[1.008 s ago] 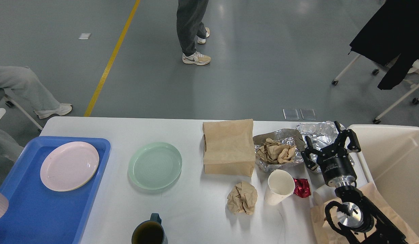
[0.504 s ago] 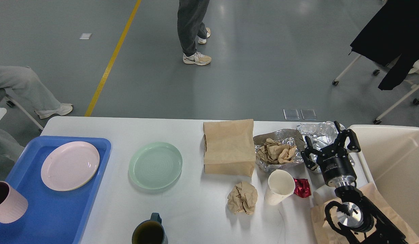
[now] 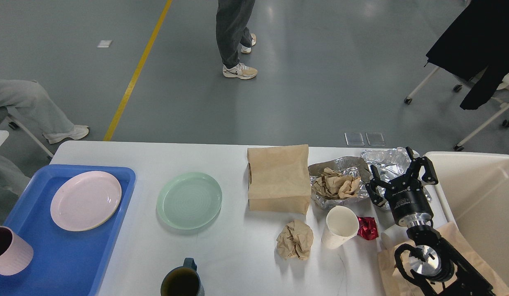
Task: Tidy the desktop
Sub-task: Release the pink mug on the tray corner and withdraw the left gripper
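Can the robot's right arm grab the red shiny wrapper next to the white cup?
Probably yes. The right end effector is open and hovers just beyond the red wrapper. Only the white paper cup touches it, on its left; the side nearest the arm looks free.

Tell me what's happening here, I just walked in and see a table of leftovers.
A robot is clearing the desktop. Its right gripper hangs open and empty above crumpled foil, beside the cream bin. A pink cup and pink plate are on the blue tray; the green plate, paper bag and white cup remain.
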`<move>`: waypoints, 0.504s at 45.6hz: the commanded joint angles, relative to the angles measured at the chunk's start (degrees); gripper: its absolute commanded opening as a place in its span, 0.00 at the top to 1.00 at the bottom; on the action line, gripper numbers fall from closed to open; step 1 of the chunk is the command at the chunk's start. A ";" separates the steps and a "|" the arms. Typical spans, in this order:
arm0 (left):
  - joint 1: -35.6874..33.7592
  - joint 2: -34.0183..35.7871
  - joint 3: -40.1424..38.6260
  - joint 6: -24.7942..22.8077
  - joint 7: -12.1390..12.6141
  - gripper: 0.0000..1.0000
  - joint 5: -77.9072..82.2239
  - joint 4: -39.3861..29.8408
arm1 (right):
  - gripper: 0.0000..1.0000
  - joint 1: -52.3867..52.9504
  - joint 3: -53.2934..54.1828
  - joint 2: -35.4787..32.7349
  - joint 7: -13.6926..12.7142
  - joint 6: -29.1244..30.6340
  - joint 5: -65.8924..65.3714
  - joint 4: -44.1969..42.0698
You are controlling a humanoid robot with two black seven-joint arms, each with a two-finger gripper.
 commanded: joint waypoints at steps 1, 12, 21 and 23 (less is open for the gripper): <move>0.70 -0.25 -0.31 1.01 -0.53 0.77 -0.62 0.04 | 0.00 0.00 0.00 0.00 0.00 0.00 0.00 0.00; 1.31 0.27 0.39 5.41 0.09 0.21 -5.63 -0.40 | 0.00 0.00 0.00 0.00 0.00 0.00 0.00 0.00; 1.93 0.80 0.48 4.44 0.09 0.09 -6.24 -1.54 | 0.00 0.00 0.00 0.00 0.00 0.00 0.00 0.00; 1.76 1.06 0.48 4.44 0.00 0.09 -6.24 -2.24 | 0.00 0.00 0.00 0.00 0.00 0.00 0.00 0.00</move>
